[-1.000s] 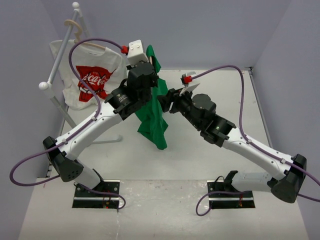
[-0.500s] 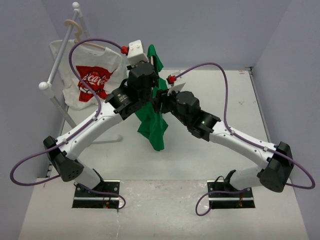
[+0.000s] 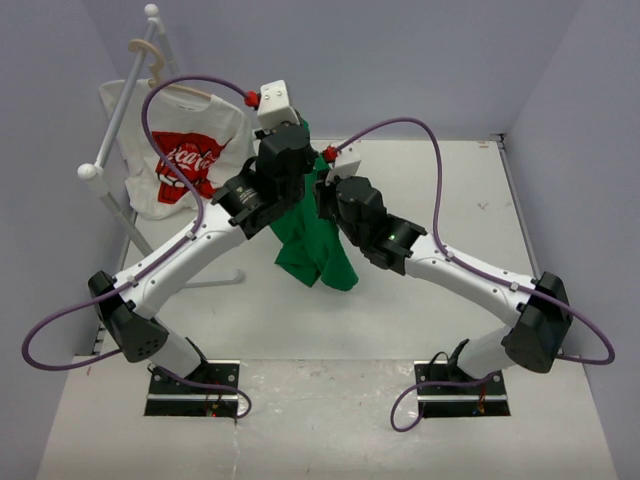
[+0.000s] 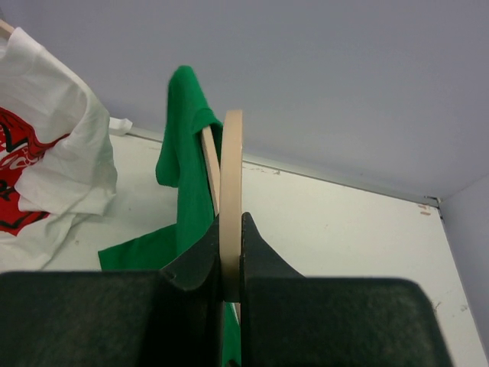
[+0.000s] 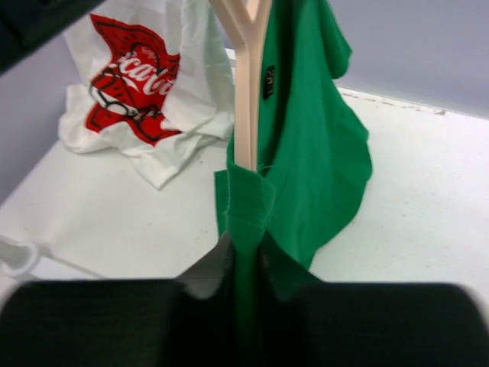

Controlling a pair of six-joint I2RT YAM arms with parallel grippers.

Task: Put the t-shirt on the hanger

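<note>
Pale bench (image 3: 480,200), grey walls; white shirt (image 3: 145,190) at 10 o'clock. Left pincer (image 4: 229,256) clamps hanger (image 4: 231,168), raised mid-bench. T-shirt (image 3: 318,248) drapes off it, partly on. Right pincer (image 5: 243,256) nips its cloth at hanger's 6 o'clock. Step: dressing; next, likely pull fabric over free shoulder.
</note>
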